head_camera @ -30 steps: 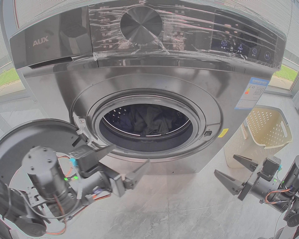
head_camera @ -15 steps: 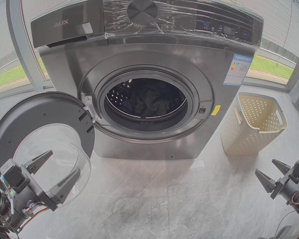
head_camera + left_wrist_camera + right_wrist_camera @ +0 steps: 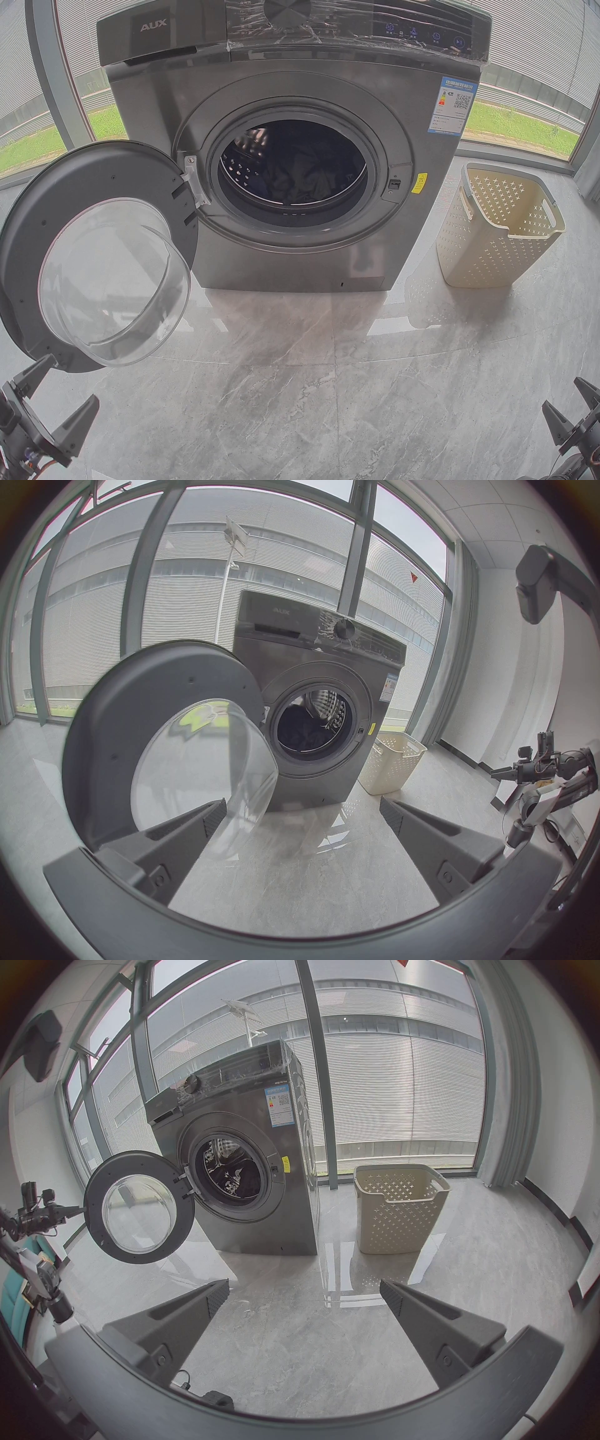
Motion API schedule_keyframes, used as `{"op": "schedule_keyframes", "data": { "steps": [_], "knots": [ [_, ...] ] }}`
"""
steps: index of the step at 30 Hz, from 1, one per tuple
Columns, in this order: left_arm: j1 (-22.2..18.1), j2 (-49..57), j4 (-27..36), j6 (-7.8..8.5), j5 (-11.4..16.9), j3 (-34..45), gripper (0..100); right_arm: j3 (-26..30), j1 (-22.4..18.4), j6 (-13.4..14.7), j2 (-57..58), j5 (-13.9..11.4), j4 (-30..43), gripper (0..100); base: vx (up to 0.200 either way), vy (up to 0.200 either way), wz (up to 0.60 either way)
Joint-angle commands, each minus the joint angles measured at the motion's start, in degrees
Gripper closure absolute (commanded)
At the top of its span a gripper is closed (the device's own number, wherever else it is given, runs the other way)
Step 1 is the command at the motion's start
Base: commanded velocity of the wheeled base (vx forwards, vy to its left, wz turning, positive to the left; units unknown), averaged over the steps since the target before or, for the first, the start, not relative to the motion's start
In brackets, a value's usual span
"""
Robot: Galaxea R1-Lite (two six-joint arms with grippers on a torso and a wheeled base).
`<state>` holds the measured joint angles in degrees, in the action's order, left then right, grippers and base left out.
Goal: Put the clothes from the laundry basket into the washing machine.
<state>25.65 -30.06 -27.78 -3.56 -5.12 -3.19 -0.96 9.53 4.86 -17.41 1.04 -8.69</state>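
Now, you have dark clothes [image 3: 294,169] lying inside the washing machine [image 3: 156,106] at upper centre of the frame, its door [image 3: 94,181] swung wide at left. The laundry basket [image 3: 500,250] stands upright on the floor [image 3: 337,387] at right (just beside the machine). Your left hand [image 3: 65,384], lower left corner, and right hand [image 3: 564,394], lower right, are both spread.

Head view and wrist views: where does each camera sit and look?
Head view: on the head, looking forward and down at the washing machine; left gripper and right gripper at the lower corners.
Left wrist view: low, facing the open door, between its own fingers.
Right wrist view: low, facing the laundry basket, between its own fingers.
All share the washing machine.
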Motion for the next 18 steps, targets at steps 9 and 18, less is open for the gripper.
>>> {"op": "schedule_keyframes", "data": {
  "steps": [9, 18],
  "knots": [
    [-17.5, 24.9, 24.2, 0.66, 1.5, 3.2, 0, 0.6, -9.4, -4.1, 17.4, -0.6, 9.3, 0, 0.000, 0.000, 0.00],
    [-21.9, 25.0, 24.4, 1.71, -2.4, 3.2, 0, 0.9, -9.4, -3.5, 17.4, -0.4, 8.9, 0, 0.000, 0.000, 0.00]
  ]
}}
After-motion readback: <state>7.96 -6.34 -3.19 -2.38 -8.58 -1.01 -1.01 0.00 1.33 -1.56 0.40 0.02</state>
